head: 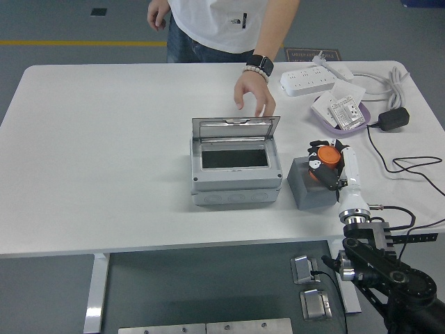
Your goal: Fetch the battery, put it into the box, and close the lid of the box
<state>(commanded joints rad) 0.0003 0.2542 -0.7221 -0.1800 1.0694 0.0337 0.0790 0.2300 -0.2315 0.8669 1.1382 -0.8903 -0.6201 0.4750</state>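
A grey box (236, 181) stands at the table's middle with its clear lid (236, 129) raised upright at the back. Right of it is a grey block (311, 189). My right hand (327, 161) is over the block, fingers curled around an orange battery (331, 157), holding it at the block's top. A person's hand (252, 92) hovers just behind the lid, off it. My left arm is out of view.
At the back right are a white power strip (316, 78), a purple tray with a white packet (341, 111), a black adapter (393, 118) and black cables (410, 167) trailing toward the right edge.
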